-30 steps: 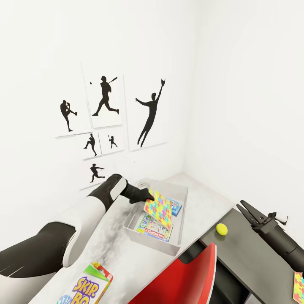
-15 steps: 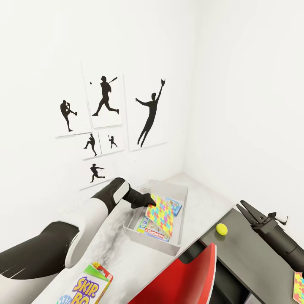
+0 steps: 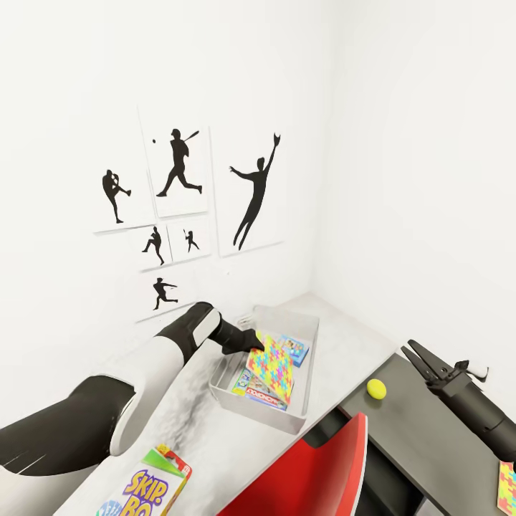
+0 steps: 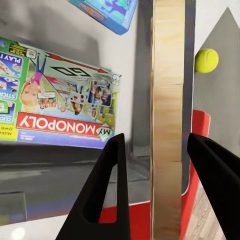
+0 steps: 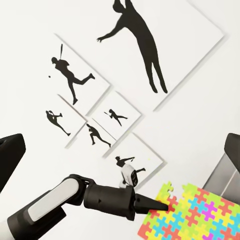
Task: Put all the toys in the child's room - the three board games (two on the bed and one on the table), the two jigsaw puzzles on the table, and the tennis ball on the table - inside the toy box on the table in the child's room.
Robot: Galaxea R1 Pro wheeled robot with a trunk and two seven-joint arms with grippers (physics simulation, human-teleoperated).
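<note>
The left tool [image 3: 252,340], its fingers apart around the thin multicoloured jigsaw square [image 3: 271,365], had lowered it further into the light grey toy tray [image 3: 304,381] since a second before, release apparently imminent; the right tool [image 3: 419,356] stood open, empty.

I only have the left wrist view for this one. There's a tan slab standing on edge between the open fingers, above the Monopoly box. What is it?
Observer: The head view shows its printed face. It is a jigsaw puzzle, tilted on edge inside the toy box, at the tip of the left gripper.
Reviewer: Is any game outside the box?
Observer: Yes, the Skip-Bo box lies on the pale table top, nearer the robot.
Reviewer: And the other puzzle?
Observer: The second jigsaw puzzle lies on the dark lower section, cut off by the head view's right edge.
</note>
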